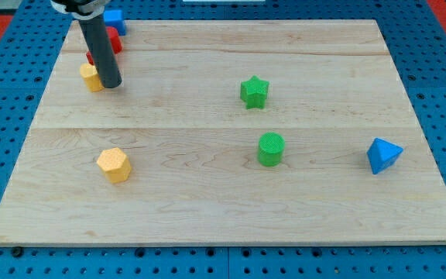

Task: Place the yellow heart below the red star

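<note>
The yellow heart [90, 77] lies near the board's upper left, half hidden behind my rod. My tip [111, 84] rests on the board against the heart's right side. The red star [90, 58] is just above the heart, mostly hidden by the rod; only a sliver shows. The heart touches or nearly touches it.
A red cylinder [114, 40] and a blue cube [114, 18] sit above the star at the board's top left corner. A yellow hexagon [114, 164], green star [254, 91], green cylinder [270, 149] and blue pyramid [383, 155] lie elsewhere on the wooden board [223, 209].
</note>
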Robot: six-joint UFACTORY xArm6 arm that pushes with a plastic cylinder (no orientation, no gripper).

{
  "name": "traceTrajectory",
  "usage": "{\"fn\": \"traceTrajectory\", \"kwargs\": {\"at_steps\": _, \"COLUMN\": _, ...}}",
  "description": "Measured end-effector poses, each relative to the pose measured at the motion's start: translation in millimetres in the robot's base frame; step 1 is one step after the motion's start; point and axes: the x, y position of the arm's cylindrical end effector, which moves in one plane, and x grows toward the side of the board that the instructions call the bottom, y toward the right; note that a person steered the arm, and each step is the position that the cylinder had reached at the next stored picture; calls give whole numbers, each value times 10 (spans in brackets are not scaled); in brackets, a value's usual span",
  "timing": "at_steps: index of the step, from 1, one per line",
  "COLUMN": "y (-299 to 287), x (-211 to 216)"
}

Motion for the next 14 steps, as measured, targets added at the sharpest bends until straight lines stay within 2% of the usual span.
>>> {"fn": "traceTrajectory", "kwargs": {"at_steps": 1, "y": 89, "x": 1}}
{"fn": "traceTrajectory", "kwargs": {"at_steps": 2, "y": 294, "x": 193}}
{"fn": "traceTrajectory", "kwargs": {"at_steps": 4, "y": -487, "x": 522}}
{"fn": "traceTrajectory", "kwargs": {"at_steps": 5, "y": -879, "x": 386}}
{"fn": "traceTrajectory", "kwargs": {"at_steps": 6, "y": -923, "x": 145}}
{"fn": "traceTrajectory", "kwargs": {"at_steps": 9, "y": -648, "x": -132}}
{"fn": "traceTrajectory", "kwargs": {"at_steps": 14, "y": -469, "x": -119}}
